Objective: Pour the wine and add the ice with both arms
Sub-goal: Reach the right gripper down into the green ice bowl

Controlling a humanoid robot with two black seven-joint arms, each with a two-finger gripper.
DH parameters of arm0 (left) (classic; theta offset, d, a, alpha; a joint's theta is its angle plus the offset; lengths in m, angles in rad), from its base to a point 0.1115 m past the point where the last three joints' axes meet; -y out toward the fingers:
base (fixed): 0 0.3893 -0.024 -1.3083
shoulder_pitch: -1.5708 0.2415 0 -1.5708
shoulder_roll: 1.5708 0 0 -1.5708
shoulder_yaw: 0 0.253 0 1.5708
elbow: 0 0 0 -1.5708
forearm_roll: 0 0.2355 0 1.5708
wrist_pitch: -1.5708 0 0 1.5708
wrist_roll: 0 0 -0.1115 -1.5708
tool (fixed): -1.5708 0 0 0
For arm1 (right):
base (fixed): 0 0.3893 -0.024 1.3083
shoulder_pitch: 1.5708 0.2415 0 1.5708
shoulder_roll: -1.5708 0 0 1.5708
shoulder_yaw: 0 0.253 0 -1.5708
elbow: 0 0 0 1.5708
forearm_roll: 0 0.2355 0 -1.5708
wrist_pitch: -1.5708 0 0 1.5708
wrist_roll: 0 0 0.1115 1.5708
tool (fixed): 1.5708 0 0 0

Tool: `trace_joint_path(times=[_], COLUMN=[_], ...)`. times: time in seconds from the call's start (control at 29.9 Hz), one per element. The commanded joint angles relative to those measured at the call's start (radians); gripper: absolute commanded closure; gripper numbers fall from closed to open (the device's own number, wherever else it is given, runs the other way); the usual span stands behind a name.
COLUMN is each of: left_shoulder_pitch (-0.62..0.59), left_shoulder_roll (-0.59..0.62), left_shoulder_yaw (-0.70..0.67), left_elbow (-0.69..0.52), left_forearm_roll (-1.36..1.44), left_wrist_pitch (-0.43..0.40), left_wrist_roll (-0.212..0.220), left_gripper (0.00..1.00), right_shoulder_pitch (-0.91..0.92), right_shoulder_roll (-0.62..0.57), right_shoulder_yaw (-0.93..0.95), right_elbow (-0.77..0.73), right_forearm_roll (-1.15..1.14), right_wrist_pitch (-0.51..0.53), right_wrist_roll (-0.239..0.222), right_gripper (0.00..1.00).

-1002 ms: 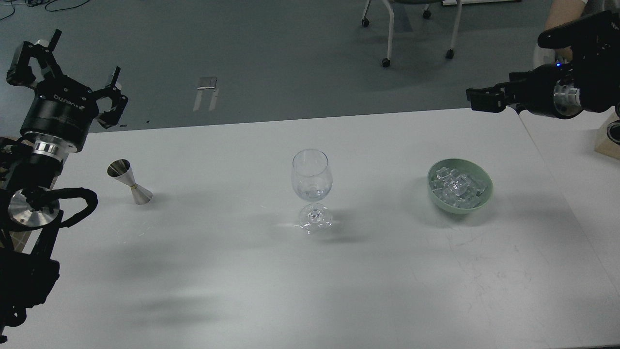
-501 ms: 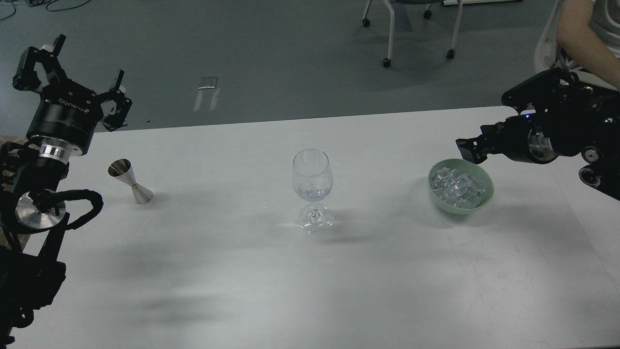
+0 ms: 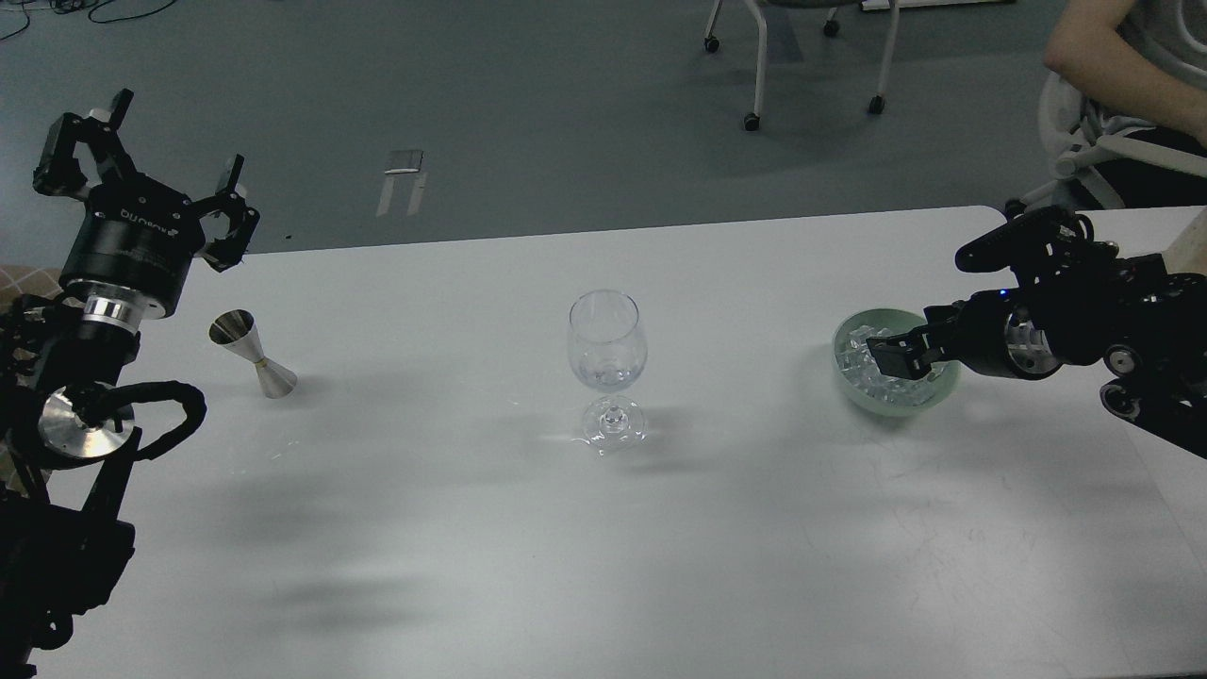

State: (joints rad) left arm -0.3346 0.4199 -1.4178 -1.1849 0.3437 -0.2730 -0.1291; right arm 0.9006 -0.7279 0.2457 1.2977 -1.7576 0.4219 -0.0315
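Two black arms work a white desk (image 3: 471,528): the right gripper (image 3: 891,356) dips into the pale green bowl (image 3: 849,382) of clear ice cubes (image 3: 856,351), jaws' spread indiscernible; one cube, pinched squarely, suits the stemmed wine glass (image 3: 607,339). The left gripper (image 3: 141,174) hangs splayed, empty.

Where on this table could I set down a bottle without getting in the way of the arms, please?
The whole near half of the table is bare, and so are the stretches between the jigger and the wine glass, and between glass and green bowl. It is crowded at the bowl, where the right gripper reaches in over the ice.
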Motion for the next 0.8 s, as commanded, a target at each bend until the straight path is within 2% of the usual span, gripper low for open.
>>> trace_joint_path(times=[0.0,0.33,0.77], left_shoulder_pitch=[0.0,0.008,0.008], left_shoulder_roll=[-0.006,-0.007,-0.007], left_shoulder_yaw=[0.0,0.0,0.0], left_elbow=[0.002,0.01,0.011], left_forearm_roll=[0.003,0.0,-0.002], left_wrist_pitch=[0.0,-0.003,-0.003], left_wrist_roll=[0.0,-0.001,-0.001], left_gripper=[0.02,0.02,0.02], right_shoulder_pitch=[-0.02,-0.038,-0.017], right_shoulder_roll=[0.021,0.067,0.035], right_shoulder_yaw=[-0.003,-0.002,-0.002], right_elbow=[-0.006,-0.031,-0.023], right_forearm_roll=[-0.003,-0.006,0.0], right_wrist_pitch=[0.0,0.0,0.005], right_wrist_roll=[-0.007,-0.008,-0.008], right_gripper=[0.24,0.24,0.24])
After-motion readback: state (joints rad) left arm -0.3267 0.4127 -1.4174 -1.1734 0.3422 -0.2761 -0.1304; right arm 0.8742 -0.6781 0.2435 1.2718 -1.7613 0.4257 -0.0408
